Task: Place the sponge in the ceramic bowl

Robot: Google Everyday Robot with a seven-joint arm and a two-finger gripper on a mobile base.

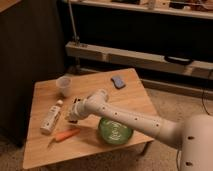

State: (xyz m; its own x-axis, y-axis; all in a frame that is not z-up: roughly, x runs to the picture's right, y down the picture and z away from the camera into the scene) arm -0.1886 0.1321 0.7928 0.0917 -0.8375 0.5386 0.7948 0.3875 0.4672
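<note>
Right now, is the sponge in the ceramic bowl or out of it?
Out. The sponge lies far back on the table, apart from the ceramic bowl; the gripper hovers mid-table.
</note>
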